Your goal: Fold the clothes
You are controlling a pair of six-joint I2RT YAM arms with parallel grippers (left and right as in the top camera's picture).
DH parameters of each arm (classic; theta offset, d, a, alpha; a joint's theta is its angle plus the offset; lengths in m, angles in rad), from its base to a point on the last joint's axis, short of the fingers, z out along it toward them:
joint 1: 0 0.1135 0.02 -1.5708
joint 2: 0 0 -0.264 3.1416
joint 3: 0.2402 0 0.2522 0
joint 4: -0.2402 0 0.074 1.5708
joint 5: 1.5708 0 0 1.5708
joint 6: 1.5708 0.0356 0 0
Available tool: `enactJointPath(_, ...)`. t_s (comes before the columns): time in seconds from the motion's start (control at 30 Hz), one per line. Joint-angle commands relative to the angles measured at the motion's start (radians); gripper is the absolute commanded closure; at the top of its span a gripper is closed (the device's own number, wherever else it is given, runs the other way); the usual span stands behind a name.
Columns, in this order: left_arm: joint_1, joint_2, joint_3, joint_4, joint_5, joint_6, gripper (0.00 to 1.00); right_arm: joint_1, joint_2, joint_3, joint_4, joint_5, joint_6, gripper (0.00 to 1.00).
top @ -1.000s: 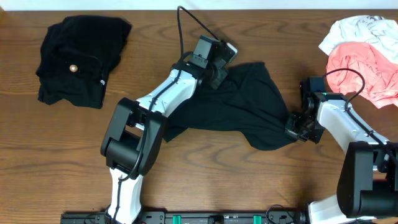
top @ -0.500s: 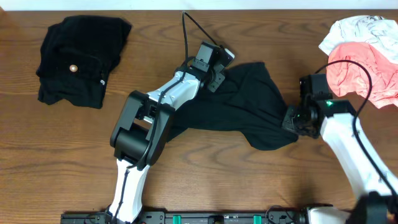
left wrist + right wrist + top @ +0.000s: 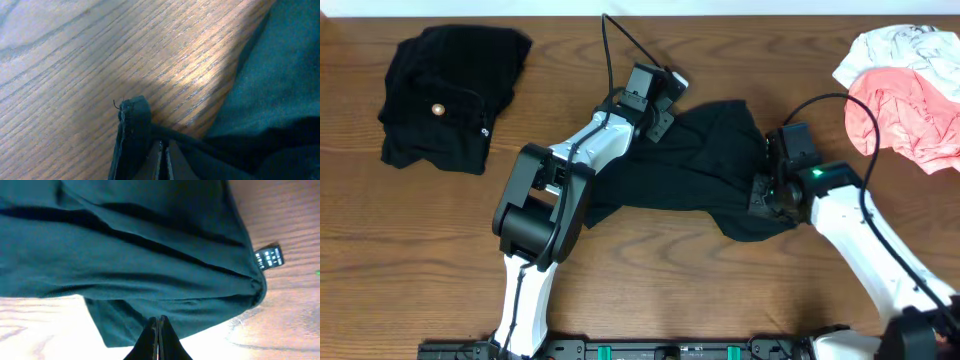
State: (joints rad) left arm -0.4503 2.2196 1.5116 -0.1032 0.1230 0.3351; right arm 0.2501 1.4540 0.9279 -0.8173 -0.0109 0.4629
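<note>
- Overhead view: the black shirt (image 3: pixel 710 165) lies opened out but rumpled on the wooden surface (image 3: pixel 420 260). It runs from the upper centre of the frame down to the right of centre.
- The left arm (image 3: pixel 585 150) reaches diagonally from the lower left of the frame to the shirt's upper-left edge. The shirt's lower-left part lies under the forearm.
- Left jaws: in the left wrist view they sit pressed together at the bottom centre of the frame, with a thin hemmed edge of the shirt pinched between them. A short fold of hem stands up just left of them. Bare wood fills the upper left of that frame and dark cloth fills the right.
- The right arm (image 3: pixel 850 215) comes in from the lower right of the frame and reaches over the shirt's right edge.
- Right jaws: in the right wrist view they are closed to a hairline at the bottom centre of the frame, empty and hovering above the shirt's lower edge. Cloth runs in long folds across the frame above them.
- A small black label (image 3: pixel 268 257) with white print sticks out at the shirt's right edge, over the wood.
- A bunched black garment (image 3: pixel 450 95) lies in the upper left of the overhead frame, well apart from the shirt.
- A pink garment (image 3: pixel 905 115) and a white garment (image 3: pixel 895 45) lie touching in the upper right corner, clear of both arms.
</note>
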Motion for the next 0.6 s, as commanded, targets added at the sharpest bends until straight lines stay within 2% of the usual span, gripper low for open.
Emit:
enactJointPath(0.0, 0.002, 0.008, -0.002, 0.008, -0.013, 0.008, 0.94, 0.019, 0.067, -0.016, 0.01, -0.002, -0.008, 0.99)
enactJointPath(0.27, 0.002, 0.008, -0.002, 0.011, -0.013, 0.008, 0.94, 0.023, 0.185, -0.016, 0.031, -0.055, -0.034, 0.99)
enactJointPath(0.57, 0.002, 0.008, -0.002, 0.011, -0.013, 0.008, 0.94, 0.039, 0.232, -0.037, 0.092, -0.057, -0.057, 0.99)
